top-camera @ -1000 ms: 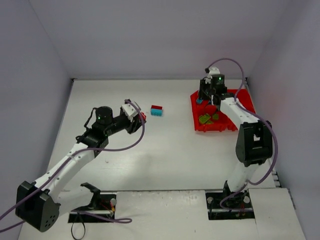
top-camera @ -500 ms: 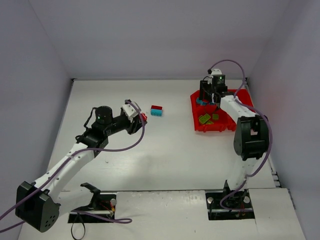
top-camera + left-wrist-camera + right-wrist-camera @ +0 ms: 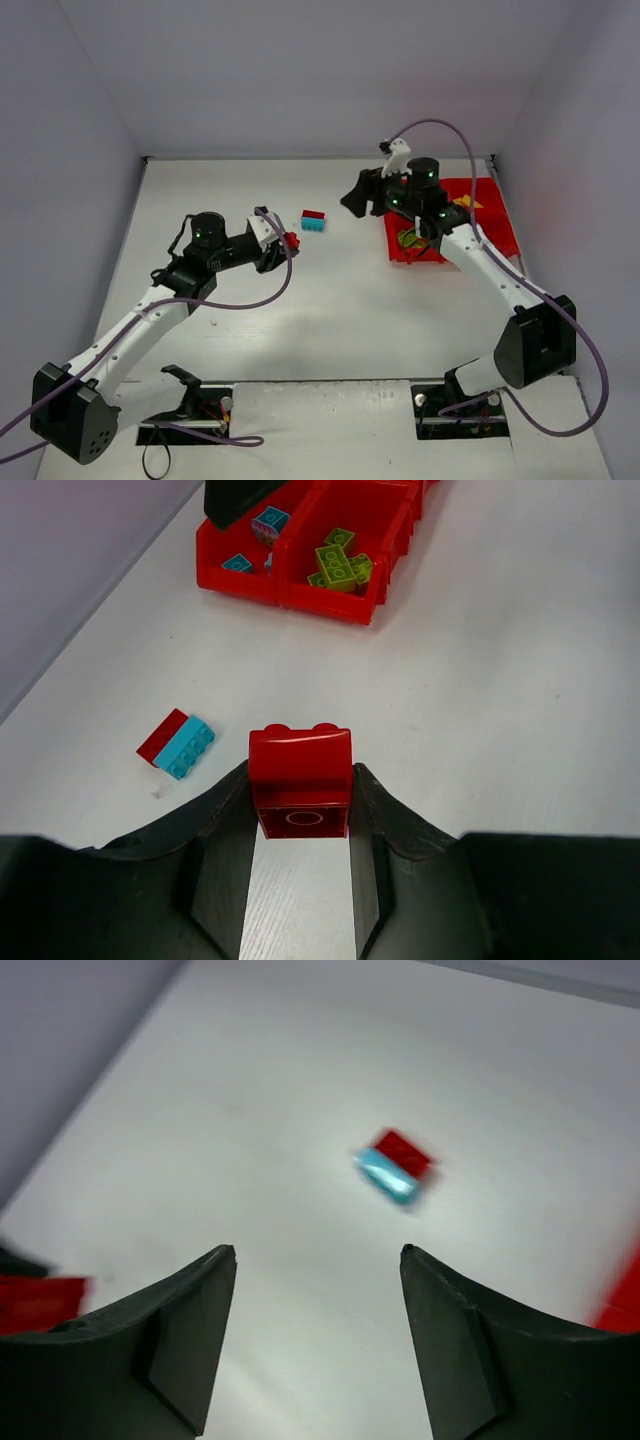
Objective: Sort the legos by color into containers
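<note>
My left gripper (image 3: 300, 770) is shut on a red lego (image 3: 300, 780) and holds it well above the table, left of centre (image 3: 291, 240). A cyan lego and a red lego lie pressed side by side (image 3: 314, 221) (image 3: 177, 743) on the table. My right gripper (image 3: 350, 200) (image 3: 316, 1250) is open and empty, hovering just right of that pair (image 3: 395, 1168). The red tray (image 3: 497, 215) (image 3: 330, 600) stands at the back right. It holds green legos (image 3: 338, 562) in one compartment and cyan legos (image 3: 268, 522) in the one beside it. A yellow lego (image 3: 468, 203) shows further back.
White walls close the table at the back and on both sides. The right arm reaches across the tray's left half and hides part of it. The right wrist view is blurred by motion.
My right gripper opened, left the tray's back-left compartment and swung left over the table toward the cyan and red pair. The left gripper, still holding the red lego, shifted slightly right.
</note>
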`<state>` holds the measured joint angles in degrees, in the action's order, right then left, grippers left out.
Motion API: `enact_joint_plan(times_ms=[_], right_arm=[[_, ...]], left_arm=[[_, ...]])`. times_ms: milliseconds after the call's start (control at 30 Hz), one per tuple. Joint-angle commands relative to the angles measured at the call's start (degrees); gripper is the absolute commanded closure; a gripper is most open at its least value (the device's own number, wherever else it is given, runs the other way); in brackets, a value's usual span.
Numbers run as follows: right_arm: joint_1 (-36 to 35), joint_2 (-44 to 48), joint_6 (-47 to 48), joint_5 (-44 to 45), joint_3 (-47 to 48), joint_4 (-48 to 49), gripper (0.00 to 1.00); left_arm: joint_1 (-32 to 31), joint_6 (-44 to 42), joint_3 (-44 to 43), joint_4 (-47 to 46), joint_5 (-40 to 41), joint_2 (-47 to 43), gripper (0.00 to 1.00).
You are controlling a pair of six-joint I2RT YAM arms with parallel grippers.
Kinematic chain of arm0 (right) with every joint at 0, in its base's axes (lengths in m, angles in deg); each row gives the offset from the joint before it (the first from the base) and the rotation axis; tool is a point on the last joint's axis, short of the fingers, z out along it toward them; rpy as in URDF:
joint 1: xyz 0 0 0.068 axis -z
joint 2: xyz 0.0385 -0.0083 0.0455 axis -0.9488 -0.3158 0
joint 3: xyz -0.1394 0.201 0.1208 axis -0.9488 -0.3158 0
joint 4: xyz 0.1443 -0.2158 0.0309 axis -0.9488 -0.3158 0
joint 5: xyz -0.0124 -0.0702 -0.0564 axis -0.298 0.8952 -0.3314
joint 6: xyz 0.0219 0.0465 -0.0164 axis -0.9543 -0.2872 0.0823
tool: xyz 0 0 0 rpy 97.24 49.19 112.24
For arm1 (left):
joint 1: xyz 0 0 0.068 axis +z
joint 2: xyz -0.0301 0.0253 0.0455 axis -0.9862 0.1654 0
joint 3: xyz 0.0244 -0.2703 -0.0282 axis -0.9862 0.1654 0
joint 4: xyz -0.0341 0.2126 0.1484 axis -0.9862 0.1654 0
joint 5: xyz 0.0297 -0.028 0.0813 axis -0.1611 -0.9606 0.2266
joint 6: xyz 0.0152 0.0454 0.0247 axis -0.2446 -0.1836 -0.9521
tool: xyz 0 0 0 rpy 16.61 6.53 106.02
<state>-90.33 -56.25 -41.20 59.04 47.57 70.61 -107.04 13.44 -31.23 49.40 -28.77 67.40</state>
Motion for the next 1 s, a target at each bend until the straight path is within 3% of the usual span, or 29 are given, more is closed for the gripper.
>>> enact_joint_plan(times_ms=[0,133,967], right_arm=[[-4.89,4.2,-7.14,-11.12,-3.28,7.52,0.35],[-7.88,7.54,-11.91,-15.97,-5.93,13.86,0.3],[-18.87,1.31,-13.41,-10.61,-3.3,12.55,0.35]], left_arm=[[-0.77,-4.84,-1.93,-1.19,-4.05,-2.21,0.79],[-1.03,-7.48,-2.2,0.84,-2.03,-2.65,0.79],[-2.79,-9.06,-3.6,4.18,3.68,-0.72,0.8]])
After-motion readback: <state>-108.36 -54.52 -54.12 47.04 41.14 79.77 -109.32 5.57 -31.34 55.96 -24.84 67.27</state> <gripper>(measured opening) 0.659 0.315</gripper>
